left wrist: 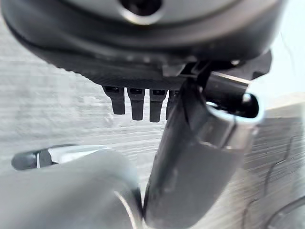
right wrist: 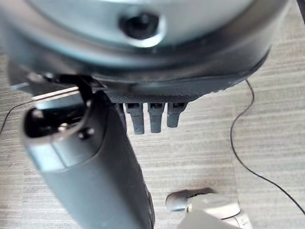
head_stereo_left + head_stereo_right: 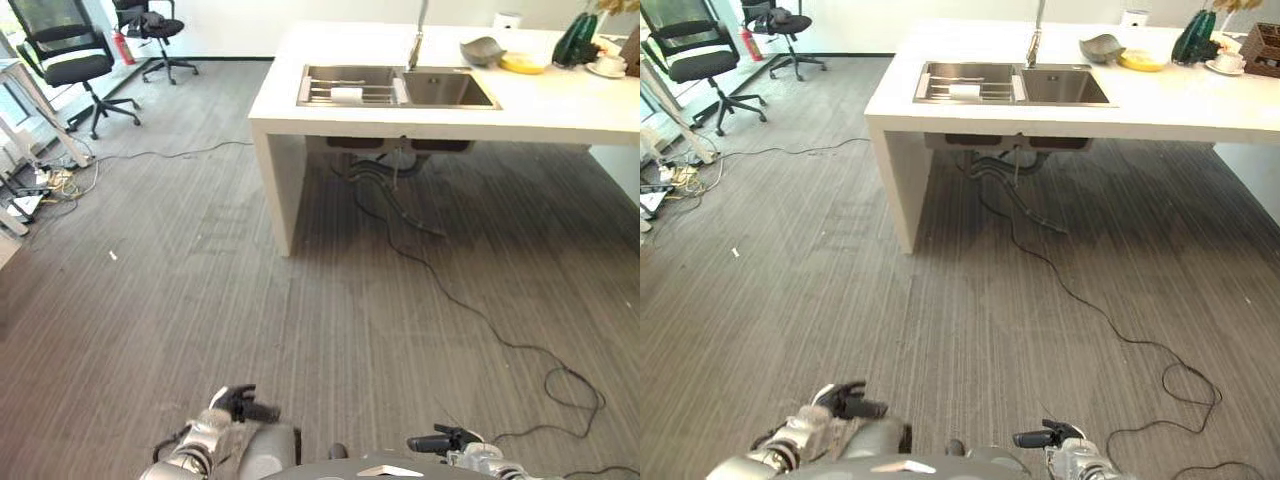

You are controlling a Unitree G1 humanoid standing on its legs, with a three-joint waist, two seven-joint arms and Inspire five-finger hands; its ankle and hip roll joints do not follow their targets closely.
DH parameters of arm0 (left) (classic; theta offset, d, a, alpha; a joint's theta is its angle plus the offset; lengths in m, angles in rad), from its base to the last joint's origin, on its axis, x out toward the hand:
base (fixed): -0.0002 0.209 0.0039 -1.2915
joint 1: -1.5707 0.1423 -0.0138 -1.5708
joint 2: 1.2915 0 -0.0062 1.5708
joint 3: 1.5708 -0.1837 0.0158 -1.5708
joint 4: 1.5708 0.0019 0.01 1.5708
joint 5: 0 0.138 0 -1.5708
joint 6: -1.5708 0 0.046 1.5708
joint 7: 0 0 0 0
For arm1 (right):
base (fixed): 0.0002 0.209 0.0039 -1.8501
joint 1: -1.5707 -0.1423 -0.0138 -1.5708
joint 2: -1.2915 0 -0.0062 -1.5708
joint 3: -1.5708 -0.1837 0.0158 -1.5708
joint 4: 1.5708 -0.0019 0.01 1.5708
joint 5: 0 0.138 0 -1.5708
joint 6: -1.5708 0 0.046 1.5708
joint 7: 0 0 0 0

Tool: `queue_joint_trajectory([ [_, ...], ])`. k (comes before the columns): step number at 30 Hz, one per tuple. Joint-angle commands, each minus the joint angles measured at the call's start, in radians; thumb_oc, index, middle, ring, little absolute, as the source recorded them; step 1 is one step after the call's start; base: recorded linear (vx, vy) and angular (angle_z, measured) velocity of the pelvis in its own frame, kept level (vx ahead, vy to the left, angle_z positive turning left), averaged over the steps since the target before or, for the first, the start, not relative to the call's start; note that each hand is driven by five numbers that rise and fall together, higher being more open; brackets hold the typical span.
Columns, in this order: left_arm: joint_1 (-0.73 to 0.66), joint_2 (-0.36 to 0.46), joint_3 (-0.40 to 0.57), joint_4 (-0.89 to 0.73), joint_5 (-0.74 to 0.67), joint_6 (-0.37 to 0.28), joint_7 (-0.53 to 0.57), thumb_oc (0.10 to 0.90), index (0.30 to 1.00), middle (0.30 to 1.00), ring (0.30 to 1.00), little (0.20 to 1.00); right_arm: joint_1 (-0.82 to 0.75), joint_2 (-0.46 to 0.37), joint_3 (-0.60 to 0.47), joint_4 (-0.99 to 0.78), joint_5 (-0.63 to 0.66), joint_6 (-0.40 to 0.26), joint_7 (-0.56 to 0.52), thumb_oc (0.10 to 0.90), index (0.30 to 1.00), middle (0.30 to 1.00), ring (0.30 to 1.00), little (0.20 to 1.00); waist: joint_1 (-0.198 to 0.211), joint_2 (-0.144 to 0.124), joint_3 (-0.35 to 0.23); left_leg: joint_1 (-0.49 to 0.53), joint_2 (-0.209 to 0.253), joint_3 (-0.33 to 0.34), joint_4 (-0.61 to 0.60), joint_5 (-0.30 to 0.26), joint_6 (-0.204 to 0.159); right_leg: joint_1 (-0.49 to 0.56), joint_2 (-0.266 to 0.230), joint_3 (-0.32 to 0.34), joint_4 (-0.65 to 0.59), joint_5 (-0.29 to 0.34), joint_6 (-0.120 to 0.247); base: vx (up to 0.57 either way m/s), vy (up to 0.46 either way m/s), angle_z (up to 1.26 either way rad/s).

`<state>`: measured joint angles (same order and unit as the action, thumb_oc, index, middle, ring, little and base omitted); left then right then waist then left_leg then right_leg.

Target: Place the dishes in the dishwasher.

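Far ahead, a white counter (image 3: 560, 105) carries the dishes: a grey bowl (image 3: 483, 50), a yellow dish (image 3: 524, 63) and a cup on a saucer (image 3: 607, 66). A double steel sink (image 3: 440, 90) is set into it, with a wire rack (image 3: 345, 90) and a white item (image 3: 346, 94) in its left basin. My left hand (image 3: 238, 405) and right hand (image 3: 440, 441) hang low over the floor, well short of the counter. Both are open and hold nothing: straight fingers (image 1: 138, 102) and thumb (image 1: 200, 157) on the left, fingers (image 2: 150, 117) and thumb (image 2: 90, 167) on the right.
Grey striped carpet (image 3: 200, 300) stretches between me and the counter. The counter's white end panel (image 3: 280, 185) stands on the floor, with pipes (image 3: 385, 170) under the sink. Two black office chairs (image 3: 70, 60) (image 3: 155, 30) stand at the far left, with a desk leg and loose cables (image 3: 45, 185) beside them.
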<state>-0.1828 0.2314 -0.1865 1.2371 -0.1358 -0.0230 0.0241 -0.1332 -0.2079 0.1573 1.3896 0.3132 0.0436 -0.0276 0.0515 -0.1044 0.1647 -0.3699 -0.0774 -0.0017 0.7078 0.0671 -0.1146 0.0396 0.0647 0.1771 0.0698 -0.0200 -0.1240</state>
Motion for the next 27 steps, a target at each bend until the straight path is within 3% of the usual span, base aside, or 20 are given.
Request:
queue_joint_trajectory([
  [1, 0.04, -0.022, -0.038, 0.036, 0.0, 0.003, 0.021, 0.8, 0.9, 0.9, 0.9, 0.9, 0.001, -0.061, 0.017, -0.022, -0.038, -0.012, -0.008, 0.8, 0.9, 0.9, 0.9, 0.9, 0.005, 0.075, -0.016, 0.064, 0.036, 0.101, -0.445, 0.017, 0.085, 0.208, 0.038, 0.039, -0.118, -0.085, 0.122, 0.49, 0.061, -0.8],
  [2, 0.045, -0.028, -0.044, 0.03, 0.003, 0.001, 0.033, 0.8, 0.9, 0.9, 0.9, 0.9, 0.002, -0.068, 0.014, -0.023, -0.046, -0.016, -0.014, 0.8, 0.9, 0.9, 0.9, 0.9, 0.023, 0.084, -0.017, 0.062, 0.03, 0.126, -0.62, 0.059, 0.079, 0.25, 0.04, 0.058, -0.127, -0.109, 0.125, 0.38, 0.047, -0.68],
  [3, 0.045, -0.028, -0.044, 0.03, 0.003, 0.001, 0.033, 0.8, 0.9, 0.9, 0.9, 0.9, 0.002, -0.068, 0.014, -0.023, -0.046, -0.016, -0.014, 0.8, 0.9, 0.9, 0.9, 0.9, 0.023, 0.084, -0.017, 0.062, 0.03, 0.126, -0.62, 0.059, 0.079, 0.25, 0.04, 0.058, -0.127, -0.109, 0.125, 0.36, 0.03, -0.13],
  [4, 0.041, -0.027, -0.046, 0.017, 0.001, -0.003, 0.043, 0.8, 0.9, 0.9, 0.9, 0.9, 0.001, -0.074, 0.013, -0.023, -0.048, -0.02, -0.017, 0.8, 0.9, 0.9, 0.9, 0.9, 0.037, 0.087, -0.02, 0.051, 0.027, 0.129, -0.694, 0.08, 0.078, 0.285, 0.038, 0.069, -0.133, -0.128, 0.127, 0.37, 0.023, 0.38],
  [5, 0.039, -0.013, -0.04, -0.023, -0.001, -0.028, 0.065, 0.8, 0.9, 0.9, 0.9, 0.9, -0.004, -0.074, 0.009, -0.019, -0.051, -0.023, -0.02, 0.8, 0.9, 0.9, 0.9, 0.9, 0.051, 0.088, -0.041, 0.075, 0.024, 0.095, -0.712, 0.087, 0.095, 0.312, 0.034, 0.089, -0.117, -0.151, 0.128, 0.51, 0.022, -0.2],
  [7, 0.04, 0.008, -0.036, -0.139, -0.026, -0.052, 0.092, 0.8, 0.9, 0.9, 0.9, 0.9, 0.003, -0.069, 0.001, -0.027, -0.046, -0.03, -0.029, 0.8, 0.9, 0.9, 0.9, 0.9, 0.054, 0.079, -0.06, 0.131, -0.004, 0.078, -0.744, 0.129, 0.115, 0.304, 0.03, 0.066, -0.07, -0.158, 0.132, 0.37, 0.01, -0.89],
  [8, 0.04, 0.008, -0.036, -0.139, -0.026, -0.052, 0.092, 0.8, 0.9, 0.9, 0.9, 0.9, 0.003, -0.069, 0.001, -0.027, -0.046, -0.03, -0.029, 0.8, 0.9, 0.9, 0.9, 0.9, 0.054, 0.079, -0.06, 0.131, -0.004, 0.078, -0.744, 0.129, 0.115, 0.304, 0.03, 0.066, -0.07, -0.158, 0.132, 0.23, 0.019, -0.62],
  [9, 0.05, 0.021, -0.015, -0.243, -0.069, -0.074, 0.123, 0.8, 0.9, 0.9, 0.9, 0.9, 0.008, -0.067, -0.003, -0.04, -0.037, -0.035, -0.036, 0.8, 0.9, 0.9, 0.9, 0.9, 0.055, 0.067, -0.069, 0.138, -0.018, 0.076, -0.747, 0.128, 0.119, 0.286, 0.029, 0.059, -0.017, -0.163, 0.144, 0.3, 0.008, -0.5],
  [10, 0.055, 0.048, 0.026, -0.449, -0.108, -0.111, 0.19, 0.8, 0.9, 0.9, 0.9, 0.9, 0.014, -0.056, -0.018, -0.068, -0.024, -0.043, -0.046, 0.8, 0.9, 0.9, 0.9, 0.9, 0.059, 0.038, -0.085, 0.163, -0.031, 0.083, -0.755, 0.113, 0.128, 0.251, 0.022, 0.053, 0.083, -0.074, 0.197, 0.38, 0.003, -0.19],
  [12, 0.059, 0.058, 0.061, -0.633, -0.121, -0.146, 0.249, 0.8, 0.9, 0.9, 0.9, 0.9, 0.022, -0.037, -0.017, -0.103, -0.027, -0.052, -0.046, 0.8, 0.9, 0.9, 0.9, 0.9, 0.048, 0.019, -0.093, 0.202, -0.039, 0.076, -0.769, 0.084, 0.129, 0.192, 0.026, 0.038, 0.219, 0.021, 0.273, 0.34, -0.01, 0.15],
  [14, 0.034, 0.069, 0.094, -0.784, -0.098, -0.171, 0.337, 0.8, 0.9, 0.9, 0.9, 0.9, 0.013, -0.015, 0.0, -0.146, -0.044, -0.06, -0.054, 0.8, 0.9, 0.9, 0.9, 0.9, 0.031, 0.016, -0.084, 0.265, -0.028, 0.069, -0.776, 0.042, 0.132, 0.114, 0.022, -0.037, 0.399, 0.11, 0.342, 0.29, 0.03, 0.03],
  [15, 0.011, 0.086, 0.117, -0.873, -0.039, -0.17, 0.407, 0.8, 0.9, 0.9, 0.9, 0.9, 0.001, -0.007, 0.009, -0.163, -0.056, -0.062, -0.07, 0.8, 0.9, 0.9, 0.9, 0.9, 0.022, 0.033, -0.079, 0.298, -0.005, 0.065, -0.785, 0.025, 0.135, 0.064, 0.032, -0.077, 0.475, 0.149, 0.364, 0.32, 0.086, 0.18],
  [17, -0.043, 0.105, 0.148, -0.971, 0.066, -0.145, 0.521, 0.8, 0.9, 0.9, 0.9, 0.9, -0.005, 0.005, 0.011, -0.191, -0.057, -0.071, -0.102, 0.8, 0.9, 0.9, 0.9, 0.9, -0.001, 0.062, -0.057, 0.366, 0.022, 0.05, -0.794, -0.003, 0.147, -0.016, 0.043, -0.146, 0.66, 0.17, 0.375, 0.33, 0.104, 0.08],
  [19, -0.096, 0.117, 0.187, -1.035, 0.145, -0.142, 0.65, 0.8, 0.9, 0.9, 0.9, 0.9, -0.001, 0.014, 0.017, -0.215, -0.058, -0.079, -0.134, 0.8, 0.9, 0.9, 0.9, 0.9, -0.026, 0.081, -0.037, 0.413, 0.04, 0.039, -0.795, -0.029, 0.152, -0.118, 0.042, -0.174, 0.764, 0.142, 0.343, 0.34, 0.094, -0.12],
  [20, -0.112, 0.115, 0.194, -1.057, 0.165, -0.143, 0.677, 0.8, 0.9, 0.9, 0.9, 0.9, 0.012, 0.022, 0.028, -0.222, -0.068, -0.084, -0.139, 0.8, 0.9, 0.9, 0.9, 0.9, -0.034, 0.091, -0.035, 0.431, 0.047, 0.034, -0.795, -0.038, 0.151, -0.151, 0.009, -0.193, 0.739, 0.119, 0.324, 0.5, 0.06, -0.13],
  [21, -0.157, 0.14, 0.208, -1.119, 0.222, -0.154, 0.732, 0.8, 0.9, 0.9, 0.9, 0.9, 0.033, 0.018, 0.028, -0.226, -0.055, -0.091, -0.151, 0.8, 0.9, 0.9, 0.9, 0.9, -0.059, 0.101, -0.024, 0.475, 0.044, 0.017, -0.795, -0.06, 0.144, -0.214, -0.046, -0.2, 0.64, 0.029, 0.282, 0.39, 0.035, 0.17],
  [22, -0.157, 0.14, 0.208, -1.12, 0.223, -0.153, 0.732, 0.8, 0.9, 0.9, 0.9, 0.9, 0.032, 0.019, 0.028, -0.226, -0.055, -0.091, -0.151, 0.8, 0.9, 0.9, 0.9, 0.9, -0.061, 0.102, -0.023, 0.474, 0.046, 0.015, -0.795, -0.058, 0.143, -0.213, -0.045, -0.204, 0.635, 0.033, 0.281, 0.38, -0.016, 0.31],
  [24, -0.182, 0.181, 0.194, -1.15, 0.275, -0.151, 0.725, 0.8, 0.9, 0.9, 0.9, 0.9, 0.047, 0.013, 0.04, -0.209, -0.055, -0.094, -0.14, 0.8, 0.9, 0.9, 0.9, 0.9, -0.079, 0.103, -0.025, 0.499, 0.036, -0.004, -0.795, -0.076, 0.129, -0.234, -0.072, -0.199, 0.443, -0.002, 0.262, 0.31, -0.071, 0.52],
  [27, -0.184, 0.226, 0.15, -1.172, 0.339, -0.153, 0.686, 0.8, 0.9, 0.9, 0.9, 0.9, 0.097, 0.007, 0.069, -0.186, -0.063, -0.092, -0.118, 0.8, 0.9, 0.9, 0.9, 0.9, -0.134, 0.083, -0.039, 0.535, 0.016, -0.072, -0.795, -0.123, 0.114, -0.216, -0.023, -0.041, 0.148, 0.01, 0.257, 0.35, -0.119, 0.5],
])
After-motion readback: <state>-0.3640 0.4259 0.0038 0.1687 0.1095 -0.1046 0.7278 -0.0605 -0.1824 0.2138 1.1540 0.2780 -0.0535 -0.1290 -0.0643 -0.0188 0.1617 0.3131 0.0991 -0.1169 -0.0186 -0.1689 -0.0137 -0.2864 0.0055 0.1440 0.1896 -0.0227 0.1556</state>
